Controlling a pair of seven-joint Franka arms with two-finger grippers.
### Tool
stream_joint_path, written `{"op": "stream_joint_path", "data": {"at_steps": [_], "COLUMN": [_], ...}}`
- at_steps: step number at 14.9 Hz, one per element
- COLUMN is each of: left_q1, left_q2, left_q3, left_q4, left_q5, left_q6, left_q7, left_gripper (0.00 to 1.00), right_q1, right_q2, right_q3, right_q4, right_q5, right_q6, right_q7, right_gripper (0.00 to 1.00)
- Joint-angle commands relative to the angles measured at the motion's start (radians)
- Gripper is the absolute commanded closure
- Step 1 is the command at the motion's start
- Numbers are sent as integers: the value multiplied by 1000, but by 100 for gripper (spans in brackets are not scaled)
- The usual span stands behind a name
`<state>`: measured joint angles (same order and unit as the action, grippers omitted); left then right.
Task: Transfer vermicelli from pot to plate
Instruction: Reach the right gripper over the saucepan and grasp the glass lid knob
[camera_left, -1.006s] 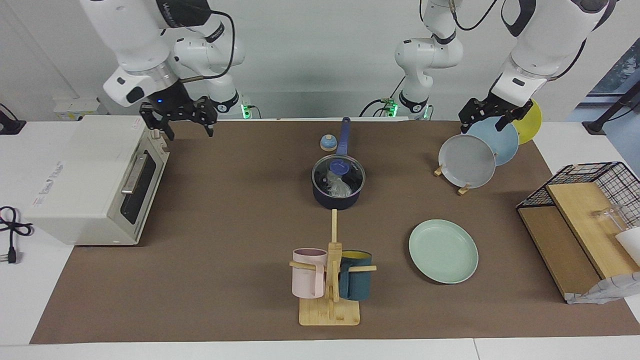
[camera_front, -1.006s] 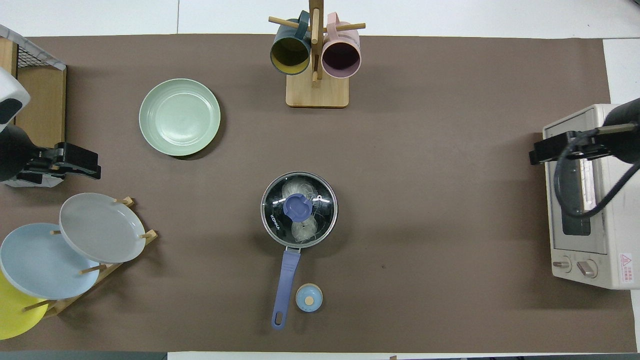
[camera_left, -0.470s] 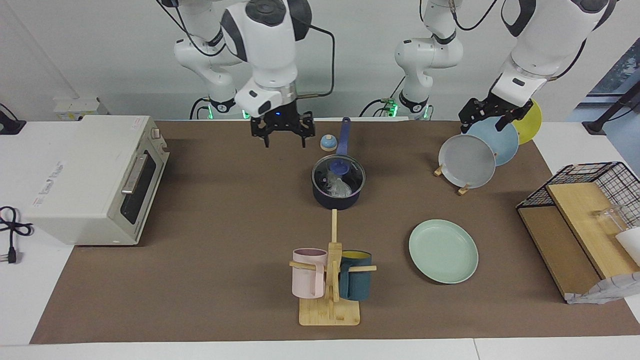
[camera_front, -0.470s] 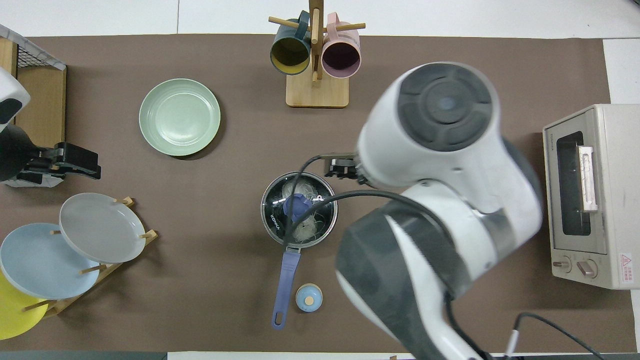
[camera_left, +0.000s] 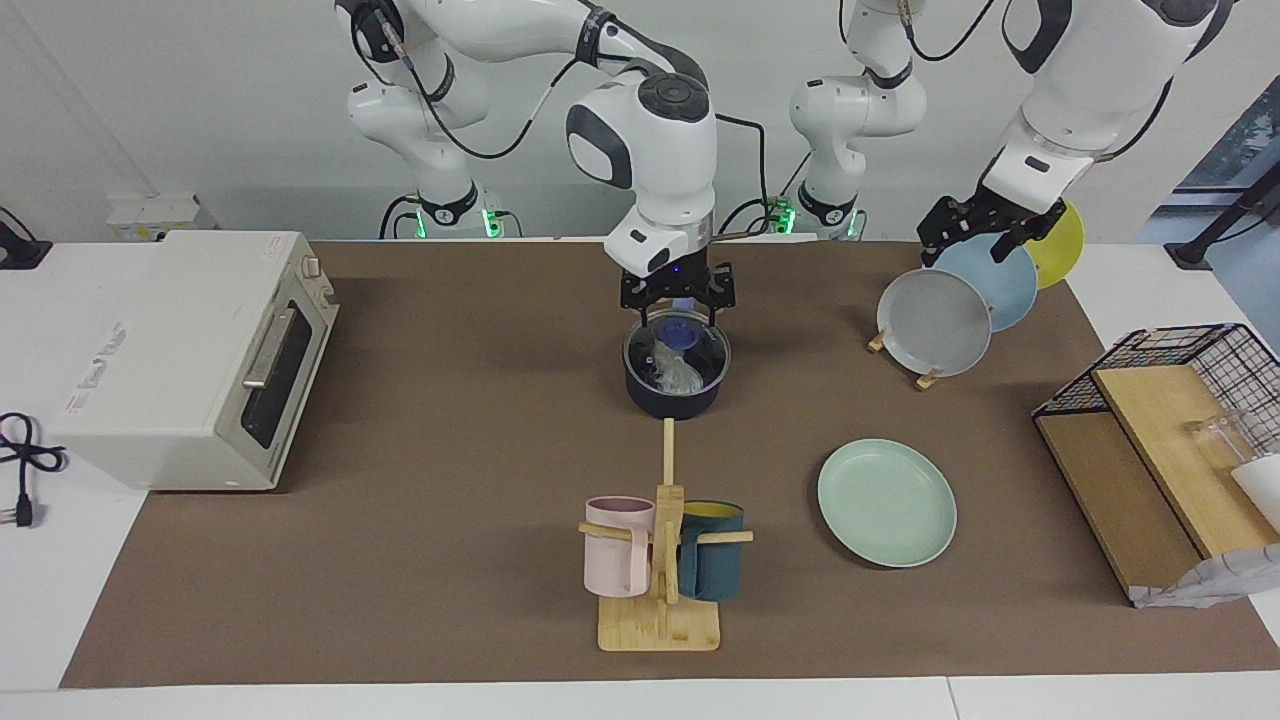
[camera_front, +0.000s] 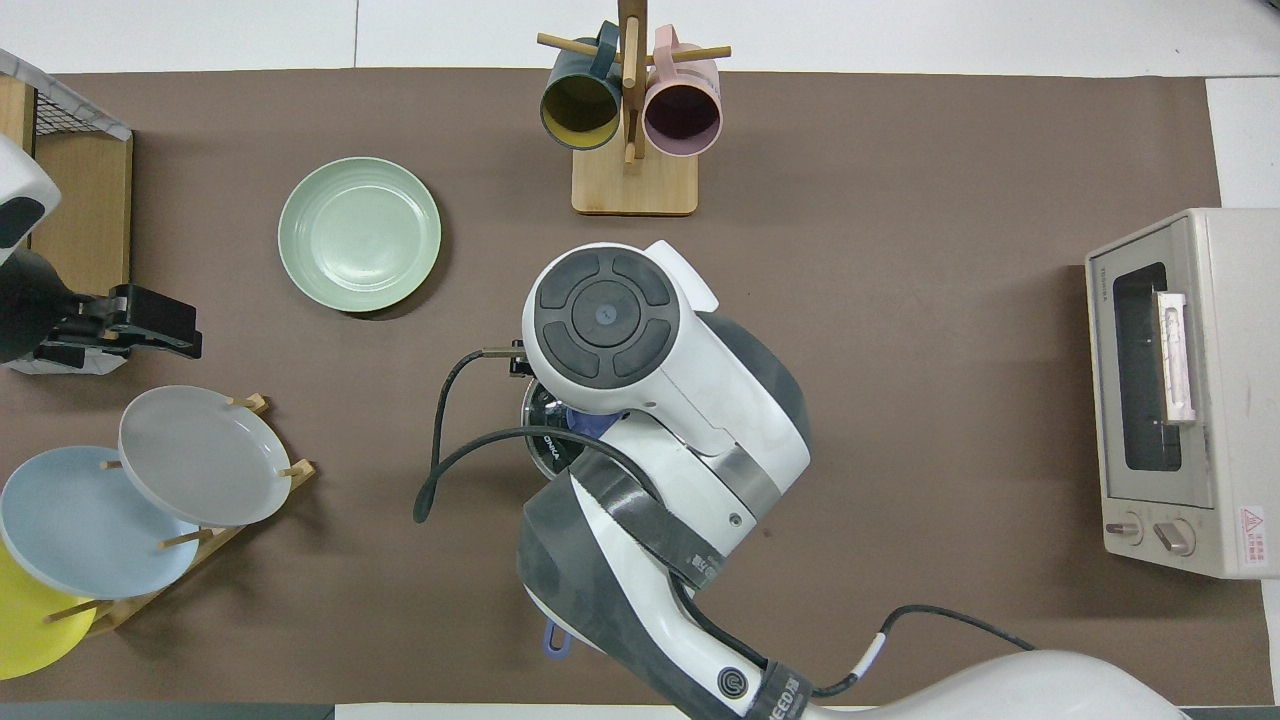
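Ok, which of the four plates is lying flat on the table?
The pale green plate, alone near the mug stand; the grey, light blue and yellow plates stand tilted in the rack.

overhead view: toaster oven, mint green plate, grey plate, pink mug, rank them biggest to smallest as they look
1. Toaster oven, clearly the largest.
2. Mint green plate and grey plate: they look about alike. The grey one stands tilted on its rack, so no ranking between them.
3. Pink mug, the smallest.
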<state>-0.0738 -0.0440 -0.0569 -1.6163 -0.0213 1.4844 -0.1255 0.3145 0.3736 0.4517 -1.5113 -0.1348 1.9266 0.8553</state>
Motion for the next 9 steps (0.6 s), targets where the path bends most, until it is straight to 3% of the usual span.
{"op": "stream_joint_path", "data": {"at_steps": [1,6,9], "left_q1": [11,11,11], "left_q2": [-20,-20,-20], "left_q3": [-8,-8,-8], "left_q4": [-13,-13,-13], "left_q5": [-6,-6,-6], "left_q6": [-1,-1,-1], "left_q7": [-5,-5,-5], "left_gripper": [0,0,0], "right_q1": [23,28,28], "right_q2": [-4,-15,-22], "right_q3": [10,10,12], "right_q4": [-72,-168,-187], "right_q5": [-22,-65,-72], "right_q6": [75,112,117], "right_q7": [28,18,10], "right_gripper": [0,0,15]}}
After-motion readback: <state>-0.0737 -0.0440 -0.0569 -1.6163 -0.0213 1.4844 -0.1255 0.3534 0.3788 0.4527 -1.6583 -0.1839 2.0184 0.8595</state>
